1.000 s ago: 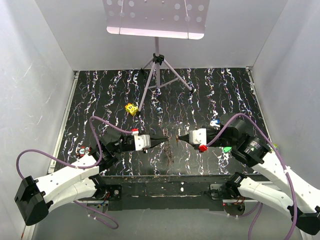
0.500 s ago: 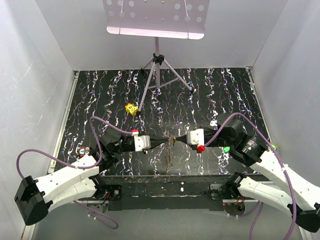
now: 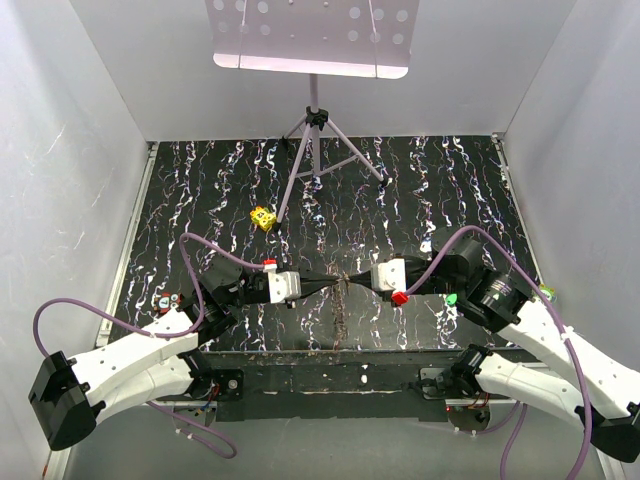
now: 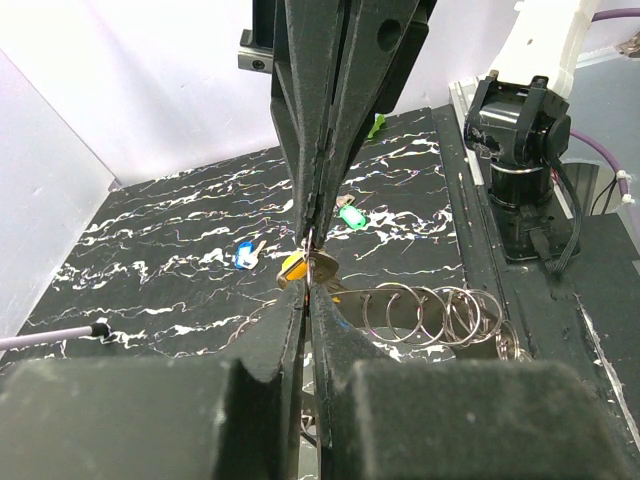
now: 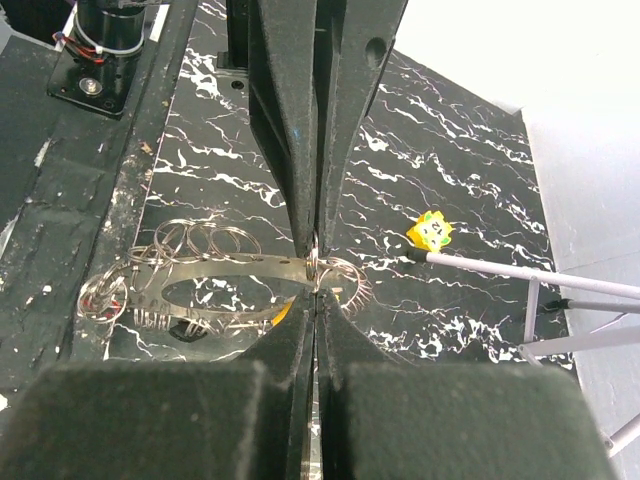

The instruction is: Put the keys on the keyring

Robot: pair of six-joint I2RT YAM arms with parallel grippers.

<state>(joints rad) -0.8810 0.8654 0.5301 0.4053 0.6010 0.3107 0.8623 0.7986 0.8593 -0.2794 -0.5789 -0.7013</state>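
The keyring (image 5: 240, 266), a silvery band hung with wire loops, is pinched in my left gripper (image 4: 310, 295). My right gripper (image 5: 315, 295) pinches an orange-headed metal key (image 4: 292, 268) against it, seemingly unthreaded. A blue-headed key (image 4: 245, 255) and a green-headed key (image 4: 347, 216) lie loose on the black marbled table (image 3: 220, 190).

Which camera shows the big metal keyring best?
The right wrist view: the keyring shows as a whole oval band fringed with small loops. The left wrist view catches only a row of loops at one side. From the top it is just a thin smudge.
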